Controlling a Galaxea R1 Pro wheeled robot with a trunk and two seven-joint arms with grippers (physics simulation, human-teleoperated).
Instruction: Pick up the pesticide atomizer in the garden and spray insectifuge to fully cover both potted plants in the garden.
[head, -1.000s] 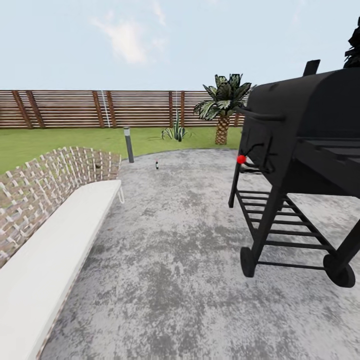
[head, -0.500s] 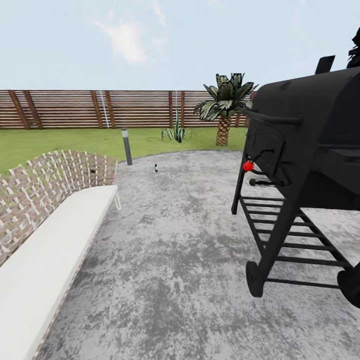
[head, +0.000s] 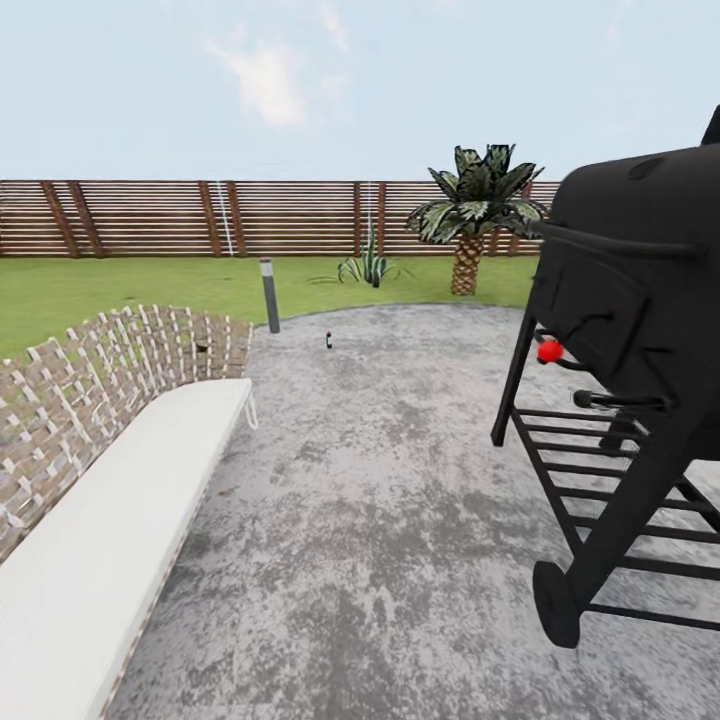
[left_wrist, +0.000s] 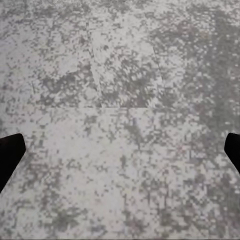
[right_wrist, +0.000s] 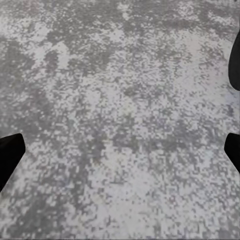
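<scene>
- Grey speckled paving (head: 380, 500): covers the near and middle ground in the head view and ends at a curved edge against the lawn.
- Green lawn (head: 120, 285): a band between the paving and the fence, part of the garden.
- Brown horizontal-slat wooden fence (head: 150, 218): runs the full width at the back.
- Black wheeled barbecue smoker (head: 640, 330): at the right on the paving, with a red knob (head: 549, 350) on its end face and a ladder-like lower rack.
- White-cushioned bench (head: 110, 520): at the left, with a woven lattice back (head: 90, 375).
- Small dark bottle-like object (head: 328, 340): upright on the paving near its far edge, too small to identify; possibly the atomizer.
- Grey bollard lamp (head: 269, 294): at the lawn's edge, near that object.
- Scaly-trunked palm (head: 470, 215): before the fence.
- Spiky green plant (head: 368, 268): low on the lawn beside the palm; whether it is potted cannot be told.
- Left gripper (left_wrist: 120, 152): dark fingertips (left_wrist: 10, 155) at opposite frame edges over bare paving, spread wide, holding nothing.
- Right gripper (right_wrist: 120, 152): fingertips (right_wrist: 10, 155) likewise far apart above paving, nothing between them.
</scene>
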